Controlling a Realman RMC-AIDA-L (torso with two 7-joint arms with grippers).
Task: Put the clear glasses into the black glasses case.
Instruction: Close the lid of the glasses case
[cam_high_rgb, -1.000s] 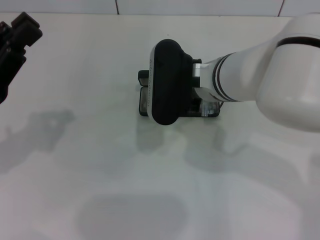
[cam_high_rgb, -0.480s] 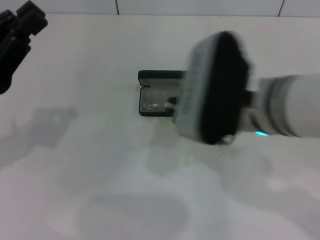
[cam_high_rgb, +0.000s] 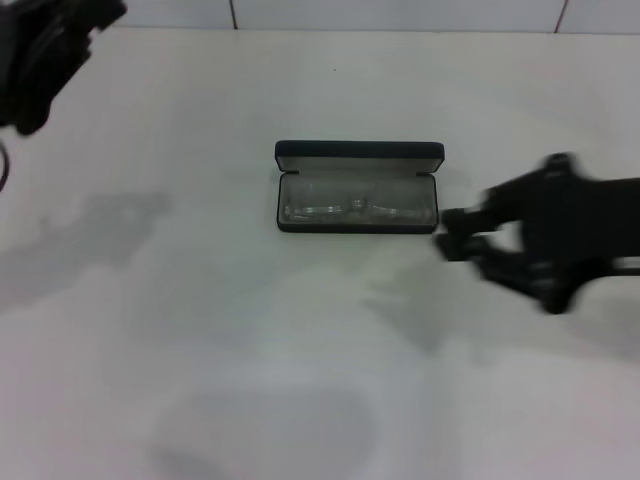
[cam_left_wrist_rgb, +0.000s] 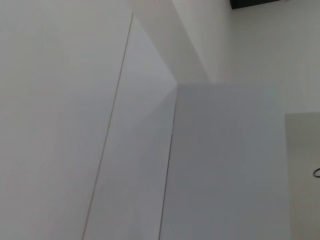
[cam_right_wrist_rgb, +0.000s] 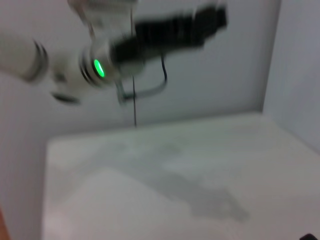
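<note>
I found the black glasses case (cam_high_rgb: 358, 188) open on the table (cam_high_rgb: 300, 350), the clear glasses (cam_high_rgb: 357, 209) lying inside it. The right gripper (cam_high_rgb: 452, 245) stood just beside the case, blurred; I could not tell its opening, and it held nothing I could see. The left gripper (cam_high_rgb: 45, 45) was cut off at the far corner, its state unreadable.

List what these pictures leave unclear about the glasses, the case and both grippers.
- Clear glasses in the open black glasses case, head view: too transparent to tell how the arms lie.
- Right gripper, head view: motion-blurred beside the case, apart from it.
- Left gripper, head view: cut off by the upper corner.
- Left wrist view: white walls, the case not in view.
</note>
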